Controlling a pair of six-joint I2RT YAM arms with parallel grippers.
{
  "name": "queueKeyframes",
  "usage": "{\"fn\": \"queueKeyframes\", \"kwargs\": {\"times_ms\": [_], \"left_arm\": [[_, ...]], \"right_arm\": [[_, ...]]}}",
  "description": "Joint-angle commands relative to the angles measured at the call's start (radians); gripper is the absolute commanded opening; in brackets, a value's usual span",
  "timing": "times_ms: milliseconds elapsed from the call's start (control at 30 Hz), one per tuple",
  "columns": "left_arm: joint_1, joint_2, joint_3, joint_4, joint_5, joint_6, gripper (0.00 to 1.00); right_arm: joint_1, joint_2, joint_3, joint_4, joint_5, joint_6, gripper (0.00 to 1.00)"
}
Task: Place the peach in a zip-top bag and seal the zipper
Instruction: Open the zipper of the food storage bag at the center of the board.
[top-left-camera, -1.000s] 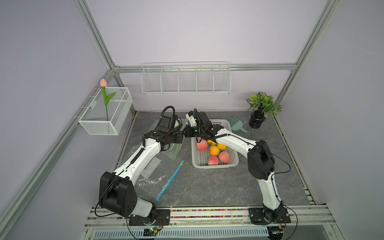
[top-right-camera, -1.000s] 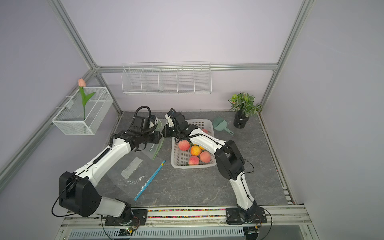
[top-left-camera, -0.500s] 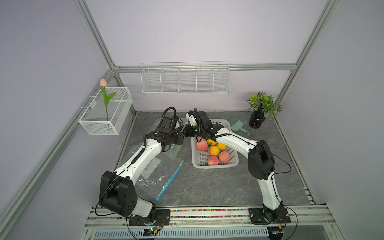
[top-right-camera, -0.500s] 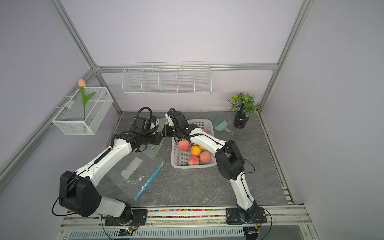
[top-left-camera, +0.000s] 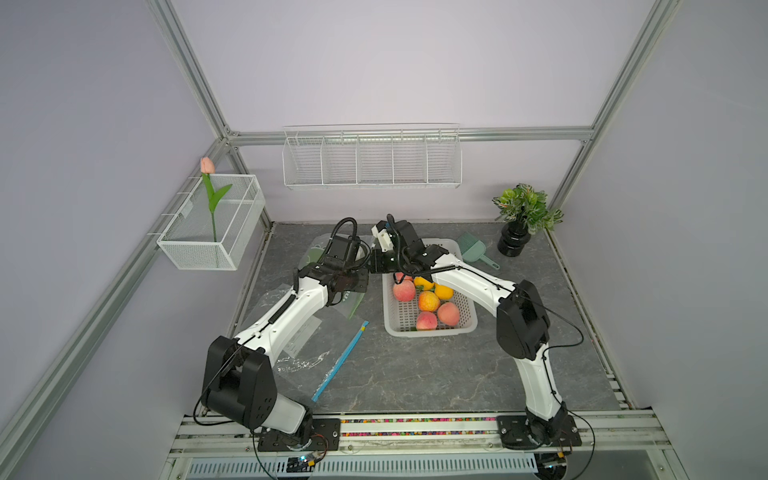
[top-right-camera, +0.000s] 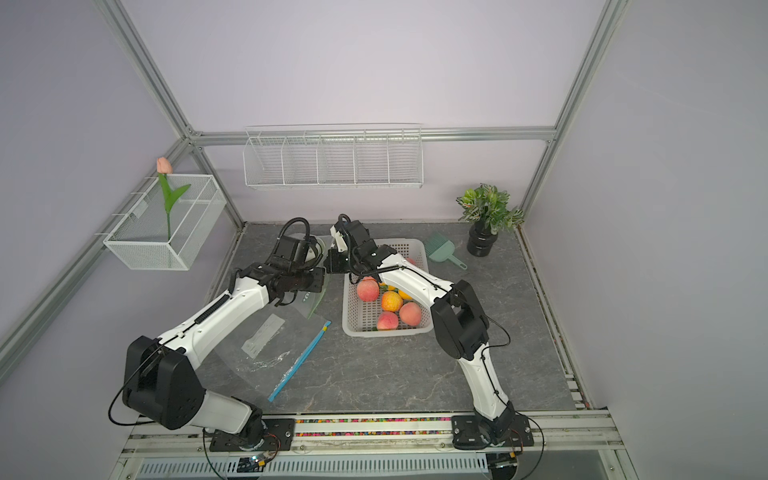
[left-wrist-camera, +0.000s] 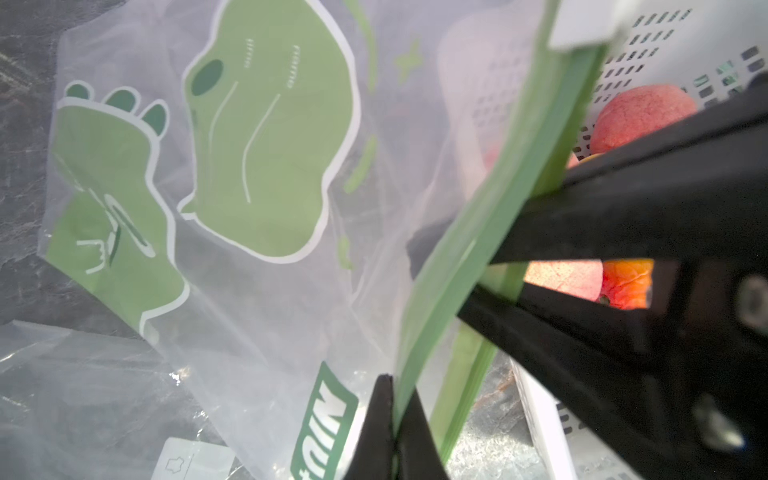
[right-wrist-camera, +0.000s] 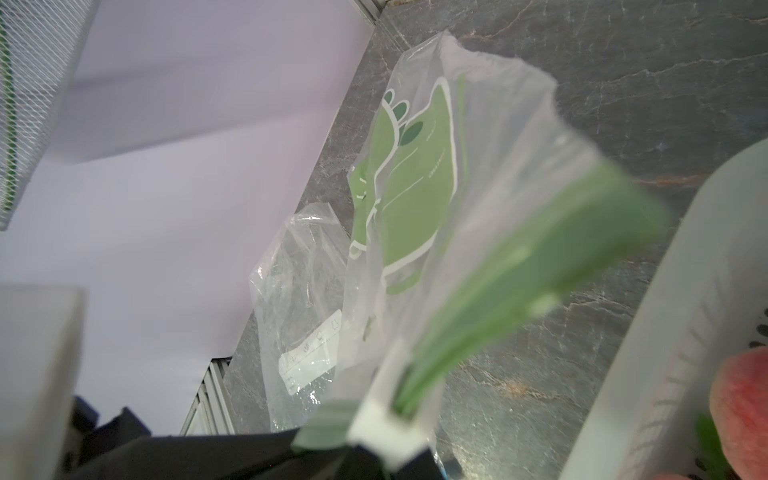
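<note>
A second earlier the left claw had stood part open at the rim of the bag. By now it had closed. In the left wrist view its two black fingers were pressed together on the green zip strip, with the strip pinched between their tips. In both top views the left wrist, with its looped cable, had also come down a little.
</note>
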Motion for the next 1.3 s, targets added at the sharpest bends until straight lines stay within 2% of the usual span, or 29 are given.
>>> {"fn": "queueKeyframes", "kwargs": {"times_ms": [0, 67, 300, 467, 600, 733, 867, 1033, 1267], "left_arm": [[-0.006, -0.072, 0.000, -0.006, -0.005, -0.037, 0.00], [-0.007, -0.094, 0.010, -0.019, 0.005, -0.080, 0.00], [-0.007, -0.141, 0.076, -0.046, 0.070, -0.261, 0.00], [-0.005, -0.143, 0.133, -0.072, 0.042, -0.312, 0.00], [0.001, -0.130, 0.191, -0.124, -0.020, -0.305, 0.00], [0.010, -0.113, 0.251, -0.185, -0.080, -0.279, 0.00], [0.020, -0.094, 0.283, -0.214, -0.076, -0.259, 0.00], [0.032, -0.064, 0.310, -0.272, -0.142, -0.231, 0.00], [0.036, -0.025, 0.311, -0.272, -0.083, -0.195, 0.00]], "right_arm": [[0.004, -0.005, 0.033, -0.070, 0.047, -0.034, 0.07], [0.007, -0.006, 0.038, -0.089, 0.060, -0.056, 0.10], [0.028, 0.013, 0.113, -0.170, 0.074, -0.144, 0.40], [0.036, 0.041, 0.199, -0.301, 0.210, -0.206, 0.43], [0.038, 0.055, 0.254, -0.405, 0.389, -0.256, 0.46], [0.033, 0.103, 0.352, -0.533, 0.502, -0.283, 0.47], [0.019, 0.125, 0.394, -0.570, 0.475, -0.286, 0.47], [0.013, 0.122, 0.405, -0.587, 0.466, -0.276, 0.50], [0.004, 0.129, 0.404, -0.605, 0.446, -0.257, 0.54]]}}
